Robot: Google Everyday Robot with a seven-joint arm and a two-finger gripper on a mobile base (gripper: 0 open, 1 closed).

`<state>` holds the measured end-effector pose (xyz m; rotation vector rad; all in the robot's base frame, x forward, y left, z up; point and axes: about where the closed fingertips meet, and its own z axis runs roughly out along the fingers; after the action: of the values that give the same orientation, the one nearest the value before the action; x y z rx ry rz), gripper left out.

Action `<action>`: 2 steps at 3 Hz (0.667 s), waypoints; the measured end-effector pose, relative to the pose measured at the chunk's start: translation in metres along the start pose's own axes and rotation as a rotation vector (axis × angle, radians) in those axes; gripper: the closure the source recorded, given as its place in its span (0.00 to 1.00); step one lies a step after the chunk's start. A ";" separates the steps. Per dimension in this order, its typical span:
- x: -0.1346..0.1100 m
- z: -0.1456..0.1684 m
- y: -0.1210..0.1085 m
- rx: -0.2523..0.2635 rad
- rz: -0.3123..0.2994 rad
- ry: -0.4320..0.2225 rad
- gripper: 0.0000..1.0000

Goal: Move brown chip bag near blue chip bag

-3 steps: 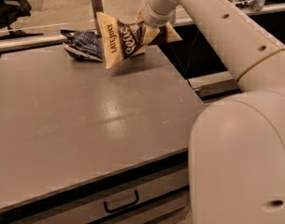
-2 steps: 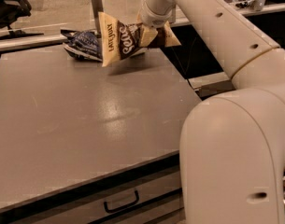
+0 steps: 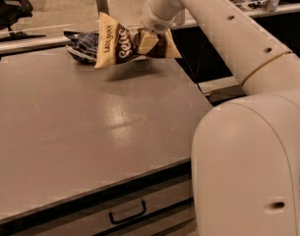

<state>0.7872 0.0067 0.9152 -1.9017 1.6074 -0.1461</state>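
The brown chip bag (image 3: 121, 45), dark brown in the middle with cream-yellow ends, hangs tilted just above the far edge of the grey table (image 3: 80, 127). My gripper (image 3: 147, 41) is opening at its right part and letting it go. The blue chip bag (image 3: 84, 45), crumpled and dark navy, lies on the table right behind and to the left of the brown bag, partly hidden by it. The two bags look close to touching.
My white arm reaches in from the right and fills the right side of the view. The table's front has a drawer with a dark handle (image 3: 127, 213). A dark gap and a ledge lie past the table's right edge.
The arm has carried the brown bag a little to the left, closer to the blue bag. The blue bag has not moved.
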 end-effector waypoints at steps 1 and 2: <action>-0.002 0.004 0.002 -0.006 -0.001 -0.003 0.38; -0.002 0.008 0.003 -0.012 -0.001 -0.004 0.14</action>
<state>0.7876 0.0118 0.9078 -1.9107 1.6080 -0.1334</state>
